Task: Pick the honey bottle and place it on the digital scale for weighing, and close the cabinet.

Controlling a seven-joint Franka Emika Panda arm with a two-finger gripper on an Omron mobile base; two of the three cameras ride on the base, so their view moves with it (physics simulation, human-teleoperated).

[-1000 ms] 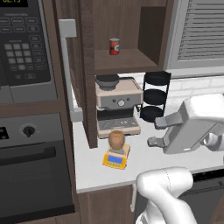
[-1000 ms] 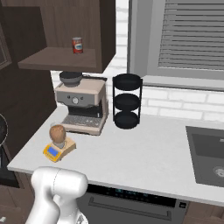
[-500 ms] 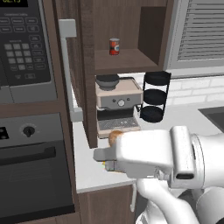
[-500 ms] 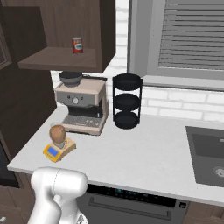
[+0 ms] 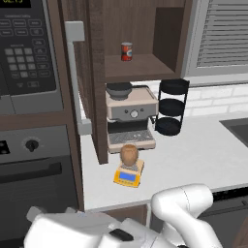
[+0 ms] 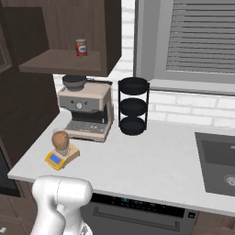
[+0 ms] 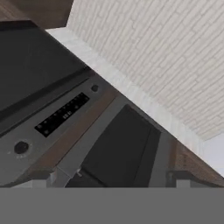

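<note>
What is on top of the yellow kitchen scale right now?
The honey bottle stands upright on the scale, covering most of the plate. The blue display in front stays visible; the plate under the bottle is hidden.

- oven front (image 7: 65, 109) with its knob (image 7: 20, 147) is running diagonally through the shot
- pale brick wall (image 7: 166, 52) is taking up the top right

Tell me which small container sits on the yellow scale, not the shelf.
The honey bottle, amber and rounded, sits on the digital scale; the red can stands on the cabinet shelf.
</note>
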